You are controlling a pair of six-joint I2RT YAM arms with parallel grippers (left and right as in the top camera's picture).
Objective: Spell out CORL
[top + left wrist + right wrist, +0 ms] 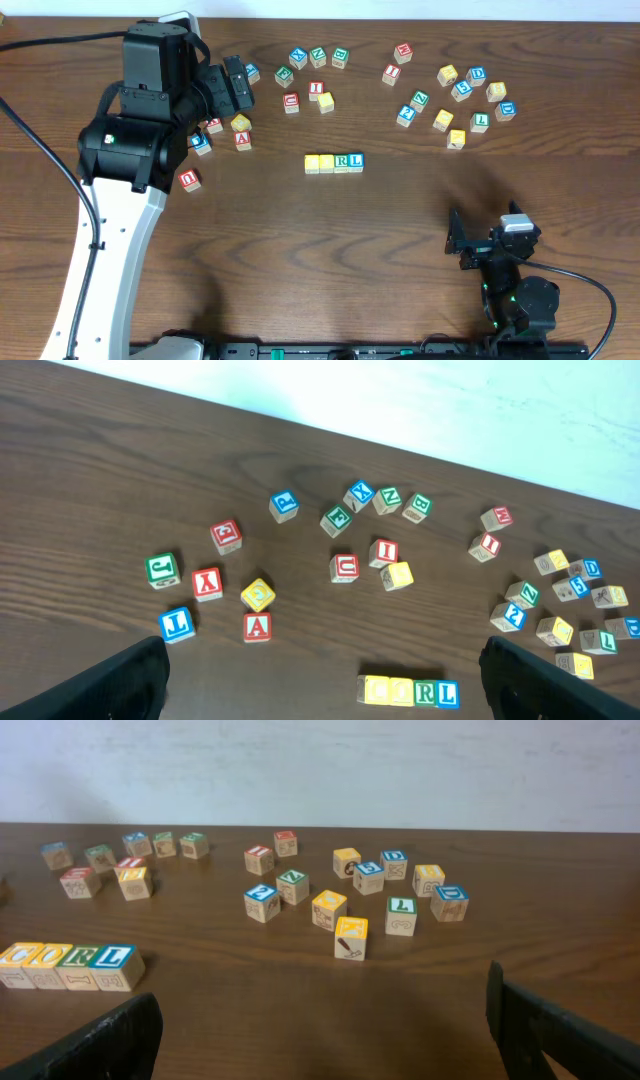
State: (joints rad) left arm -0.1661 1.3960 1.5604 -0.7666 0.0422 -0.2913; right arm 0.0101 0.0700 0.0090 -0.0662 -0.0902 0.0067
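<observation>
A dark wooden tabletop (420,300) runs up to a pale wall along its far edge. From overhead, the CORL row (334,162) lies about midway between the left and right edges: four wooden alphabet cubes side by side and touching, two yellow-topped, then a green R, then a blue L. The yellow letters are too faint to read here. Loose alphabet cubes (465,95) are scattered toward the far edge in groups on either side, all apart from the row. My left gripper (238,88) hangs over the far left part of the tabletop, and my right gripper (485,232) sits near the near right corner. Both are well away from the row.

In the left wrist view my fingers (125,680) stand wide apart with nothing between them, and the row shows at the bottom.

In the right wrist view my jaws are also spread and empty. The row, at the left, plainly reads C, O, R, L.

I judge the word spelled and straight, so no placing is left. At most I need to keep both arms clear.
</observation>
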